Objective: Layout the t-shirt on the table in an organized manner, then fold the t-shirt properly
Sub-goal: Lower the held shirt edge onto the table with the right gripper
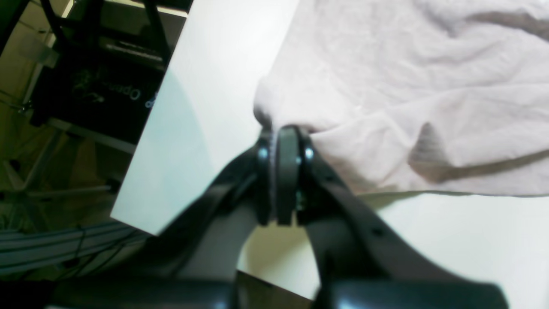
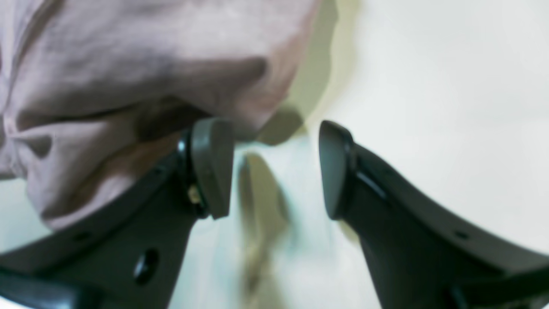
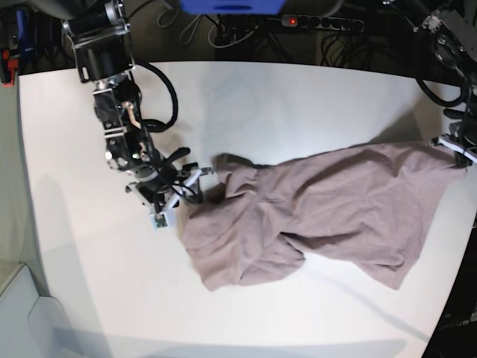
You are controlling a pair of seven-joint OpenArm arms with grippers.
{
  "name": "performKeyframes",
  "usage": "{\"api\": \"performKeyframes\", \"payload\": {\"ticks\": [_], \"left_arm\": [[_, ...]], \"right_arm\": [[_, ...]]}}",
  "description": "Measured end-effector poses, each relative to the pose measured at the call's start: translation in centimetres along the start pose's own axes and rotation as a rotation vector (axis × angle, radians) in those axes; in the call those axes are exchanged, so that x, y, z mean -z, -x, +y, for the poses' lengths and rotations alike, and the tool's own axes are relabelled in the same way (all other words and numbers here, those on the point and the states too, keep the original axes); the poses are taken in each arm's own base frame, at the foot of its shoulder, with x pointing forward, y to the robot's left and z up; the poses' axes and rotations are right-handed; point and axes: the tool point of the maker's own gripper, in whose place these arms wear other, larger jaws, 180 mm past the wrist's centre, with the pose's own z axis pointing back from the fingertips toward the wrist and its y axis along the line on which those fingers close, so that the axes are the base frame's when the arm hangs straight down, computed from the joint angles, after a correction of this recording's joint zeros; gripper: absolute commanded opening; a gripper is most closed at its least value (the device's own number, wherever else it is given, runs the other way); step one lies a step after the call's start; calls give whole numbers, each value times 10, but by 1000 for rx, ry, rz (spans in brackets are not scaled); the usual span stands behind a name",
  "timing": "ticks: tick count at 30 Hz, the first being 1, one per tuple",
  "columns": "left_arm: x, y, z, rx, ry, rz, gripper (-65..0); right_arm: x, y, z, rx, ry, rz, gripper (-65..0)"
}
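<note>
Jaws first: the left gripper [image 1: 284, 128] has its two black pads pressed together on a bunched edge of the t-shirt [image 3: 320, 212], while the right gripper [image 2: 276, 169] stands spread, with bare white surface showing in the gap between its pads.

Largest in the base view is the table [image 3: 283, 97], a plain white top filling nearly the whole frame, its far edge curving along the top against dark cables and equipment. On it the t-shirt lies rumpled rather than flat — a dusty mauve mass stretching from the middle of the frame to the right edge, with a folded lobe sagging toward the lower middle and deep creases across its body. Its right end reaches the spot at the right edge of the frame where the left arm comes down.

In the left wrist view the cloth fills the upper right of the frame, puckering to a point exactly where the closed pads meet at centre; the table edge runs diagonally down the left side, with dark floor clutter beyond it.

In the right wrist view the shirt occupies the upper left, its lowest fold hanging just above and behind the left-hand pad — whether cloth and pad touch I cannot tell. In the base view this gripper sits at left of centre, just beside the shirt's left end.
</note>
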Motion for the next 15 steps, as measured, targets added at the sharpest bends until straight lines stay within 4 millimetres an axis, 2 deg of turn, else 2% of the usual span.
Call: {"api": "performKeyframes", "payload": {"ticks": [6,10,11,13,15], "left_arm": [[0,0,0,0,0,0,-649],[0,0,0,1,-1,0,-649],[0,0,0,1,-1,0,-649],[0,1,0,1,-1,1,-649],[0,1,0,1,-1,2,-649]], "right_arm": [[5,-7,2,12,-2,-32,-330],[10,-21,3,7,-6,-50,-338],[10,-23,3,6,-5,-52,-357],[12,-24,2,8,-5,-50,-435],[12,-18,5,13,-9,-36,-564]]}}
